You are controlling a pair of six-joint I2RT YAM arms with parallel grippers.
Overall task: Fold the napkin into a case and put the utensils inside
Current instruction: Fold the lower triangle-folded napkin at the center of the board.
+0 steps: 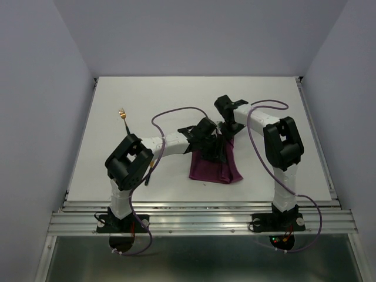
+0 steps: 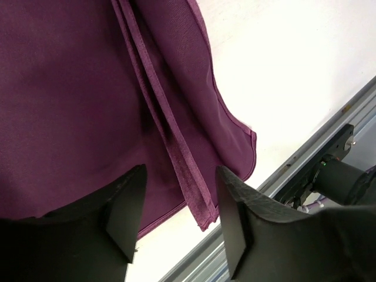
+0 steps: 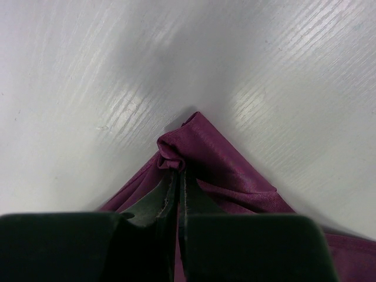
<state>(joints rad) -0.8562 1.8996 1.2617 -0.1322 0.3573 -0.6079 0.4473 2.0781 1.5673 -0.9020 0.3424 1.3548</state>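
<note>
Plum napkin [image 3: 226, 167] corner clamped in right pincer [image 3: 178, 175], left pincer [image 2: 181, 188] spread wide over its folds

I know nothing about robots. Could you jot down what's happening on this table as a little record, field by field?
Cloth: plum-purple napkin, partly folded with layered edges, on the white table
Right pincer: shut on a bunched corner of the napkin
Left pincer: open above a layered fold edge, gripping nothing
Fork: gold head, lying far left of the napkin, untouched
Other utensil: slim dark piece, partly hidden by the left arm; type cannot be told
Stage: napkin not yet a finished case, no utensil inside
</note>
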